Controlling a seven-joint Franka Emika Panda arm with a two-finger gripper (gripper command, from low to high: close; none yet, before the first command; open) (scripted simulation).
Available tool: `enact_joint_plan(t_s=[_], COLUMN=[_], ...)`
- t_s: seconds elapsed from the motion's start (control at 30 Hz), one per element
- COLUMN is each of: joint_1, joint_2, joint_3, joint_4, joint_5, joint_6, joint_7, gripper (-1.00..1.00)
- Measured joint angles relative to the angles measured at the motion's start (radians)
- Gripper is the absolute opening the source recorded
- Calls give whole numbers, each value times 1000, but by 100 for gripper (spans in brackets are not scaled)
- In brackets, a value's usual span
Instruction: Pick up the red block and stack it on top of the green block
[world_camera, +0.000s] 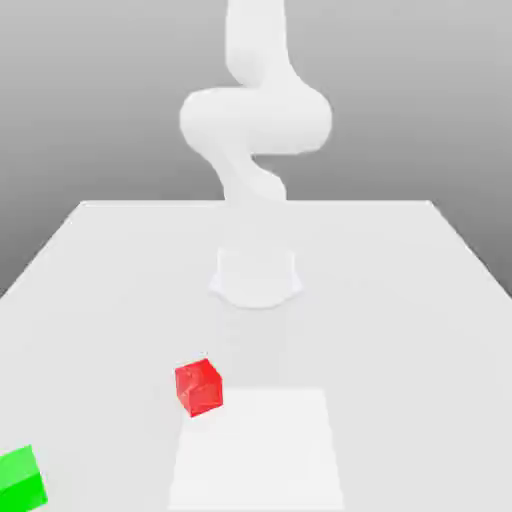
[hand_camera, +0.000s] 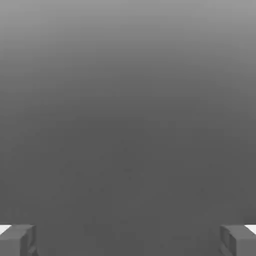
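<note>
Smooth, glossy red block (world_camera: 198, 387) and green block (world_camera: 21, 480) — on a matt white table (world_camera: 400, 300).

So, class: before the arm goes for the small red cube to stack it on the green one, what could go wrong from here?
1. The small bright red cube sits turned at an angle on the white table, so the open gripper might meet its corners and slip.
2. The small bright green cube lies at the exterior view's lower left edge, so placement there might be hard to check.

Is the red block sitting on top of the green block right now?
No, the red block rests on the table, apart from the green block.
</note>
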Motion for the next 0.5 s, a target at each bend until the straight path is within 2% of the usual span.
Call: enact_joint_plan(t_s=[0.5], joint_1=[-240], joint_2=[485], joint_3=[79], joint_4=[-468], joint_5=[33], joint_6=[371], joint_7=[556], gripper=[0])
